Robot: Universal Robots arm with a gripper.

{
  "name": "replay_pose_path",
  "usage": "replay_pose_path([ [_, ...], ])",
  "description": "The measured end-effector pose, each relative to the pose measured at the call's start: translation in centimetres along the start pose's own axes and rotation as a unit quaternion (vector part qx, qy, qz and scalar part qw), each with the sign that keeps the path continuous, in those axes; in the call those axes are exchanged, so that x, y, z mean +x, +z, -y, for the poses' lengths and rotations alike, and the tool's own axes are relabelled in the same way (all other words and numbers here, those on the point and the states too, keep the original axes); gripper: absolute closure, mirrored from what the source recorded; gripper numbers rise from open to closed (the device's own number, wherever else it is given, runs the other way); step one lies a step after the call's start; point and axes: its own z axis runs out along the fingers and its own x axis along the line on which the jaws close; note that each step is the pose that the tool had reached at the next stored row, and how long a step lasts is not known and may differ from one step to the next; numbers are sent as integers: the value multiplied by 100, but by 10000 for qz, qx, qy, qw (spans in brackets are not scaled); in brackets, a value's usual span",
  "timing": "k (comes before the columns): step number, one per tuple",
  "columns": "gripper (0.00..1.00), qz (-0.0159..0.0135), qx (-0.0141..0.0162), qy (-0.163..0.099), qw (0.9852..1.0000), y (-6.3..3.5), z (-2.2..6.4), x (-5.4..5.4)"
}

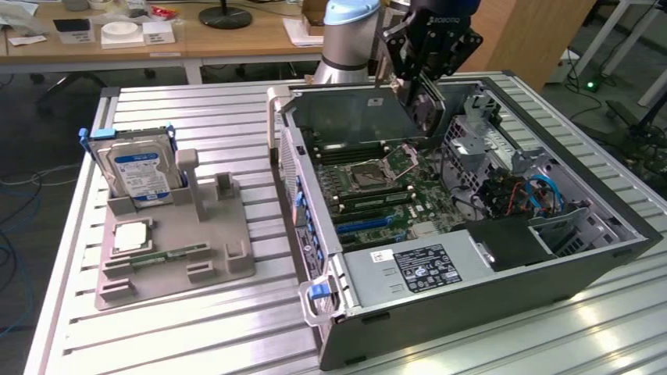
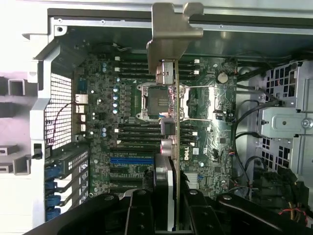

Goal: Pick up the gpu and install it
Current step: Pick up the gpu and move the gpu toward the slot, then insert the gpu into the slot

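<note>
The gpu [image 1: 422, 105] hangs on edge in the gripper [image 1: 426, 78], over the far end of the open computer case [image 1: 469, 305]. In the wrist view the card shows edge-on as a thin strip running straight out from between the black fingers [image 2: 142, 213]. Its black cooler faces one finger and its green board the other. The jaws are clamped on the card's two flat faces at the near end. Its silver end bracket [image 2: 172, 29] sticks out at the far end, past the motherboard's edge and over the case wall.

Under the card lies the motherboard [image 1: 380, 191]. From the wrist camera, the strip crosses over the CPU socket [image 2: 155, 100] and the rows of dark slots. The blue slot [image 2: 131, 160] lies just to one side of it. The card seems to be clear of the board and not seated in any slot, though the edge-on view makes that hard to judge.

Nearer the exterior camera, the power supply [image 1: 417, 266] with its white label fills the case's front corner.

Well apart, on the exterior view's left, a grey holder [image 1: 177, 269] sits on the slatted metal table [image 1: 208, 336]. A hard drive [image 1: 140, 173] with a blue label stands upright in the holder, and a narrow green memory stick [image 1: 167, 255] stands on its long edge in it.
</note>
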Motion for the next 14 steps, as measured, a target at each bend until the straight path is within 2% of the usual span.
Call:
replay_pose_path([
  [14, 72, 0, 0, -3, 10000, 2, 0, -12],
])
